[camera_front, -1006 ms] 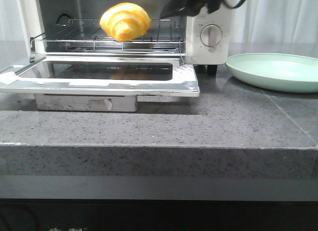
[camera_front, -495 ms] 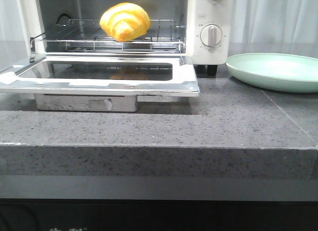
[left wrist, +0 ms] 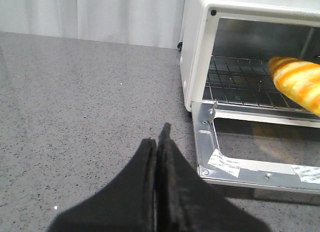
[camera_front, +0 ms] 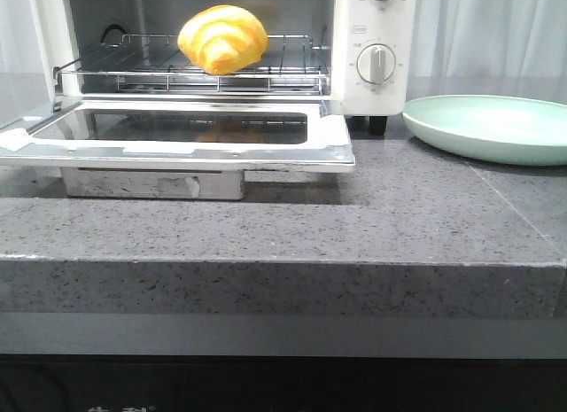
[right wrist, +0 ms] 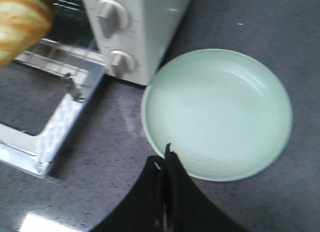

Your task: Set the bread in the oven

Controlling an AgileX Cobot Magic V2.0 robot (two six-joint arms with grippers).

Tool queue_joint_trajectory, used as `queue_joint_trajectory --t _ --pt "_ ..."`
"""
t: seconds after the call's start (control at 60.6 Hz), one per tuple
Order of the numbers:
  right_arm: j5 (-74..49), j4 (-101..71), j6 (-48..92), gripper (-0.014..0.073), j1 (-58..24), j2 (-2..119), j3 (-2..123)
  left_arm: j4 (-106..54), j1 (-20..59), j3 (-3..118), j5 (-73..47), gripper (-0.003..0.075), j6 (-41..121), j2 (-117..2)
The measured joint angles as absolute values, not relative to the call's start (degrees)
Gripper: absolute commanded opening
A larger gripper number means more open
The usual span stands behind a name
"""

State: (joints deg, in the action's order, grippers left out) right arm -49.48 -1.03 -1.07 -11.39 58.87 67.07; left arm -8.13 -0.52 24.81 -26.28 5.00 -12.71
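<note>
The bread (camera_front: 222, 39) sat on the rack (camera_front: 266, 65) inside the oven (camera_front: 372, 40), its door (camera_front: 186, 137) dropped flat open over the counter (camera_front: 283, 235), and the plate (camera_front: 492, 127) lay at the oven's 3 o'clock, just beside it. The left gripper (left wrist: 157, 142) hung over bare counter near the door's hinge corner, fingers pressed together with nothing between them. The right gripper (right wrist: 165, 164) hovered at the plate's near rim, fingers likewise pinched together and holding nothing.
</note>
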Motion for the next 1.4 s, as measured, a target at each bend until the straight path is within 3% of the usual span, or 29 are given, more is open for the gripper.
queue_joint_trajectory --t 0.379,0.693,1.402 --pt "-31.29 8.08 -8.21 -0.0060 -11.28 31.50 38.82 -8.13 -0.52 24.81 -26.28 -0.0020 5.00 -12.71" --pt "-29.48 8.08 -8.34 -0.0060 -11.16 11.89 23.93 -8.13 -0.52 24.81 -26.28 -0.0020 5.00 -12.71" --pt "-29.26 8.08 -8.37 -0.0060 -11.16 9.00 23.08 -8.13 -0.52 24.81 -26.23 -0.0020 5.00 -12.71"
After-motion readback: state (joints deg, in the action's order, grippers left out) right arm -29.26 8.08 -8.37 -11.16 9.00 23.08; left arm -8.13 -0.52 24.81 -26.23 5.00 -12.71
